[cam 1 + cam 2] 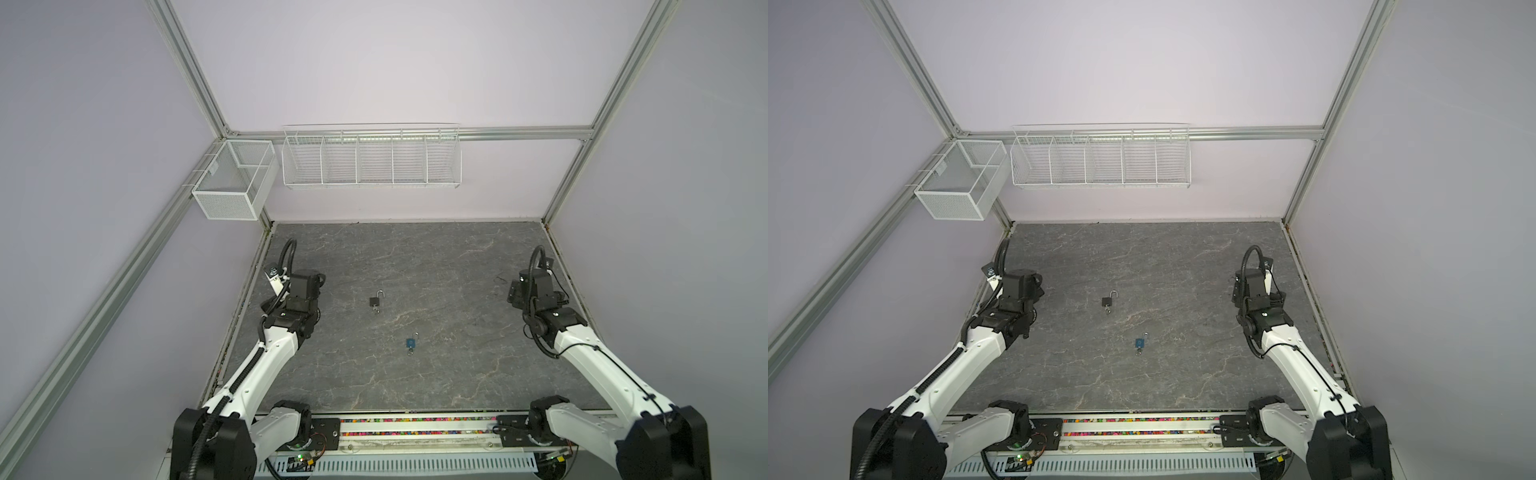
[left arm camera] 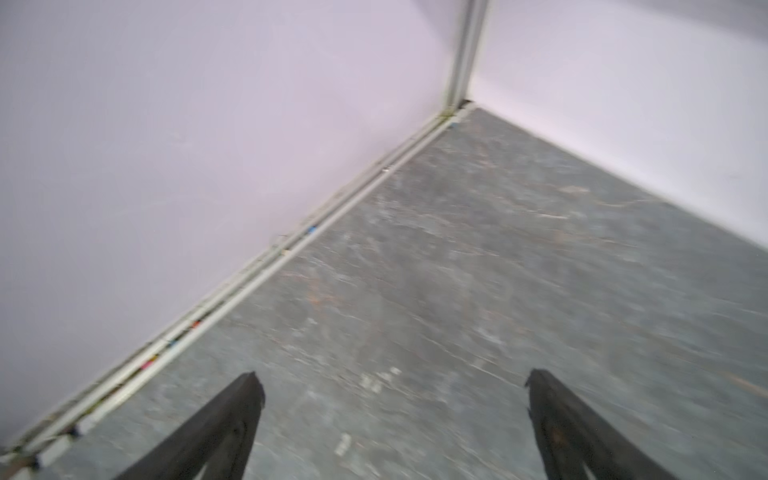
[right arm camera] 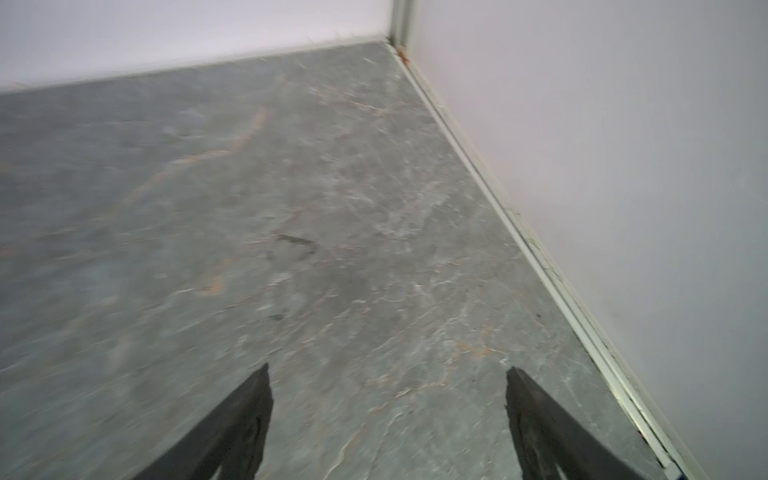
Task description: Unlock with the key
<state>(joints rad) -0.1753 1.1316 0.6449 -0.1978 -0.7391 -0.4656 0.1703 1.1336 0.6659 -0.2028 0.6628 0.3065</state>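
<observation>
**Two locks in the middle, both grippers wide**

Both top views show a black lock point(image 1: 376, 301) lying in the middle of the table point(image 1: 457, 266), with a key point(image 1: 376, 310) touching its near end. A blue lock point(image 1: 411, 343) lies closer to the robot, apart from the black one, with the other key point(image 1: 411, 353) at its near end. Both arms are out at the sides, well away from the locks. The wrist views show only table and walls. There the left gripper point(image 2: 392, 384) has its jaws wide and holds nothing, and so does the right gripper point(image 3: 388, 380). The top views hide the jaws.
</observation>
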